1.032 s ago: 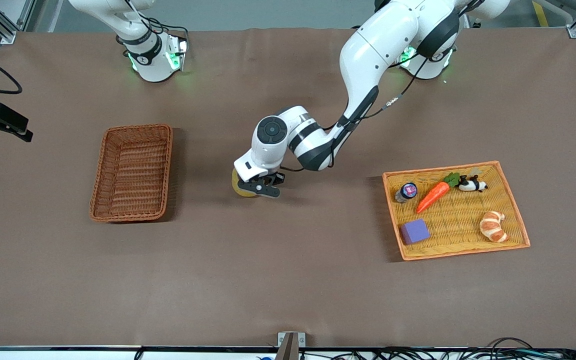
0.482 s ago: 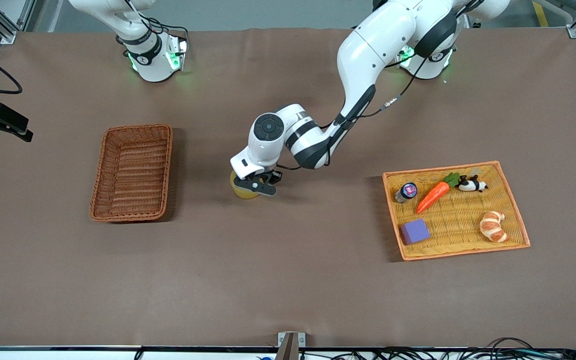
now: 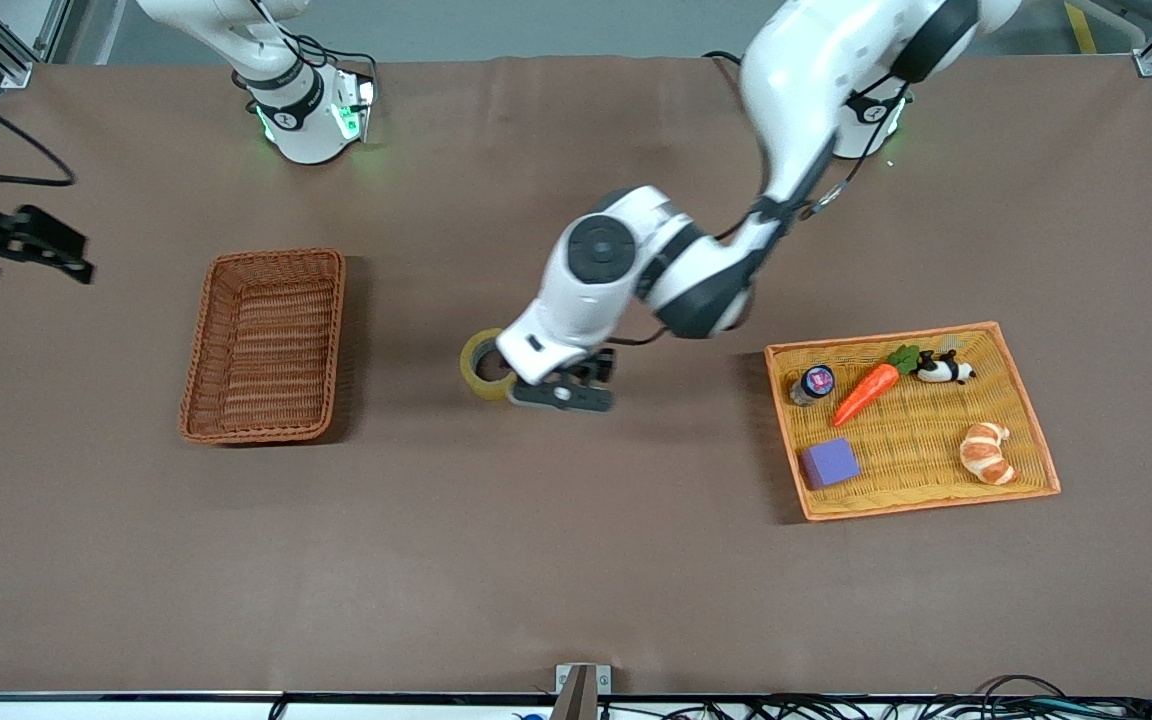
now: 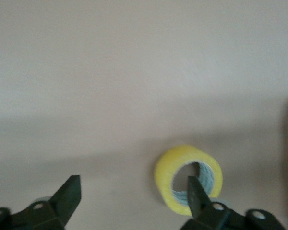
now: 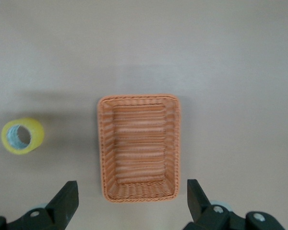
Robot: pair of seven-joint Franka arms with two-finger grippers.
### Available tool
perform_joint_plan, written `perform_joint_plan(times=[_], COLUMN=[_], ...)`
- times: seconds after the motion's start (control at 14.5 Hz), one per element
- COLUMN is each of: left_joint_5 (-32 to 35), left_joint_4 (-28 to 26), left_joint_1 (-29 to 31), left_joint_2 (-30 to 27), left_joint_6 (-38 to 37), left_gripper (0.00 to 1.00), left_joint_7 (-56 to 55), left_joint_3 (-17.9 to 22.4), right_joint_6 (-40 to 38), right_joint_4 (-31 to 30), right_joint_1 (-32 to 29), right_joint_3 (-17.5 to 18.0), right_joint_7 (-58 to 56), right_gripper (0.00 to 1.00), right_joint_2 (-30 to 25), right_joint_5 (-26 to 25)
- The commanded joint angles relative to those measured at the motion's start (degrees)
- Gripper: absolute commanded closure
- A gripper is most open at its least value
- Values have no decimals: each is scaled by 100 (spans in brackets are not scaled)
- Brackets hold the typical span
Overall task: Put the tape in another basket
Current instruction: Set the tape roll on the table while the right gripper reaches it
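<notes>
Brown table [image 3: 576, 560]: one tape [image 3: 481, 365], two baskets

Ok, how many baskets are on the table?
2. The reddish-brown wicker basket sits toward the right arm's end; the flat orange-yellow tray toward the left arm's end. None seems hidden.

Yellowish translucent tape [image 3: 481, 365] with grey core, flat on table mid-width, hole upward. Reddish-brown wicker basket [image 3: 265, 344], deep, rectangular, upright, toward the right arm's end, well apart from tape.
</notes>
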Motion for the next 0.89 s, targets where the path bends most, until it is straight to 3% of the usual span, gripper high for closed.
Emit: perform_joint_plan(times=[0.0, 0.34, 0.55, 0.83], left_joint_5=[-137, -31, 65, 57], left_joint_4=[-248, -309, -765, -1398], left_joint_1=[621, 1632, 2142, 2670], left_joint_2=[-836, -1637, -2347, -3157], left_joint_6=[-702, -1687, -1953, -1979], left_gripper=[0, 0, 0, 0], left_joint_7=[54, 922, 1476, 2066], left_joint_3=[9, 44, 53, 131], right_joint_6=[316, 2431, 3986, 4843], right_joint_4=[-168, -2117, -3076, -3219], right_joint_1=[62, 237, 589, 897], right_joint_3=[463, 1605, 2010, 2152], right_joint_7=[403, 1773, 2784, 3489], right_gripper=[0, 0, 0, 0], right_joint_2=[304, 348, 795, 1630], right_joint_5=[25, -97, -685, -1476])
